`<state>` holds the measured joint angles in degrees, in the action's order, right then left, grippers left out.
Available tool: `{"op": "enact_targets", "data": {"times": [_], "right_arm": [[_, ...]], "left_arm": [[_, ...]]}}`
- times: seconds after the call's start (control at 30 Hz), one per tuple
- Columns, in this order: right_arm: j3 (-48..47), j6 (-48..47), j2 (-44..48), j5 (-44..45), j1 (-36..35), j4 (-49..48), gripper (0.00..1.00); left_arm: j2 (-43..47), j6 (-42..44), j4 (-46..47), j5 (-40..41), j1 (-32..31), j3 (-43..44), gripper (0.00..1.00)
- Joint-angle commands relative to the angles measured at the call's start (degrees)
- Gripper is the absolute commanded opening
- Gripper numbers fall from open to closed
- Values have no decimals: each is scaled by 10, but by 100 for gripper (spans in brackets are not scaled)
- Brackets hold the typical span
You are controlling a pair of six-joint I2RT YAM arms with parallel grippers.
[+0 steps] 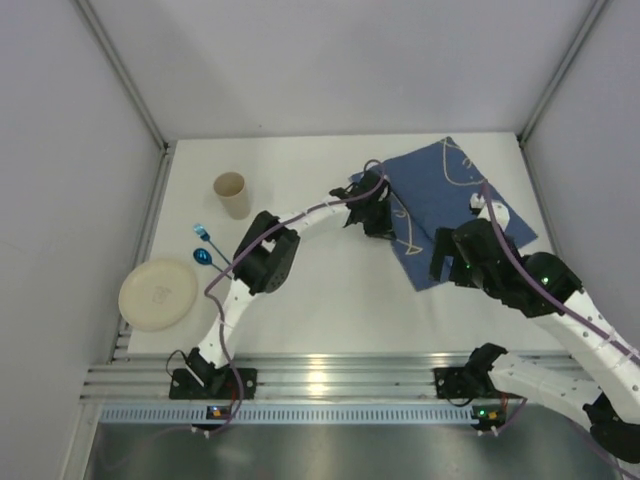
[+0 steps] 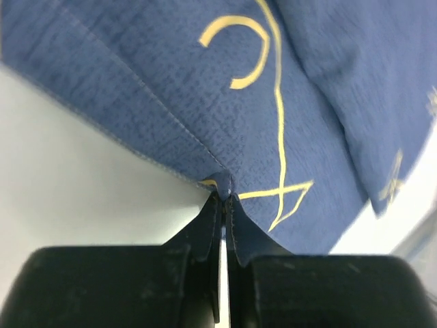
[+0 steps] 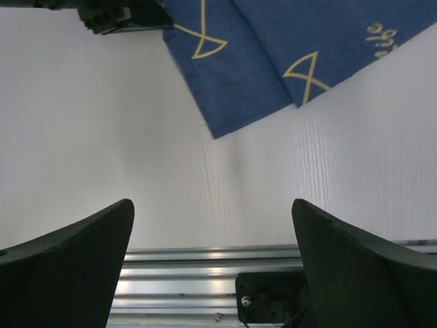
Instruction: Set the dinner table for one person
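The white dinner table (image 1: 330, 300) carries a dark blue placemat (image 1: 440, 190) with pale line drawings at the back right, partly folded over itself. My left gripper (image 1: 378, 222) is shut on the placemat's left edge; in the left wrist view the fingertips (image 2: 224, 195) pinch a raised fold of the cloth (image 2: 205, 89). My right gripper (image 1: 438, 264) is open and empty, hovering over the placemat's near corner. In the right wrist view its jaws (image 3: 213, 203) stand wide apart above the bare table (image 3: 102, 137), with the placemat (image 3: 232, 75) ahead.
A cream plate (image 1: 158, 294) lies at the near left. A blue spoon (image 1: 203, 257) and blue fork (image 1: 205, 236) lie beside it. A tan paper cup (image 1: 232, 194) stands behind them. An aluminium rail (image 1: 320, 380) edges the table's near side.
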<state>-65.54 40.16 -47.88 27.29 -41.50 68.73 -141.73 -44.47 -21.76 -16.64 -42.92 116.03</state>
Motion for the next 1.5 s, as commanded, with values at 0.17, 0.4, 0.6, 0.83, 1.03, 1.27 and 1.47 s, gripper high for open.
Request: {"op": "enact_targets", "data": {"times": [0.17,0.4,0.6,0.83,1.03,1.27,1.47], "right_arm": [[23,-97,-113,-142,93,-168,100],[77,-109,-240,-210,127,-280,100],[129,-108,-313,-234,135,-351,100],[176,-103,-346,-174,149,-365,100],[179,-110,-377,-113,170,-330,100],[165,-112,-391,-158,190,-359,100],[156,-124,-428,-190,193,-391,87]], "left_arm": [[248,171,-176,157,86,-218,0],[327,227,-226,189,109,-306,0],[360,198,-228,178,110,-362,0],[378,198,-239,193,109,-397,0],[377,210,-249,213,110,-395,0],[347,227,-263,226,113,-363,0],[312,233,-282,228,115,-315,0]]}}
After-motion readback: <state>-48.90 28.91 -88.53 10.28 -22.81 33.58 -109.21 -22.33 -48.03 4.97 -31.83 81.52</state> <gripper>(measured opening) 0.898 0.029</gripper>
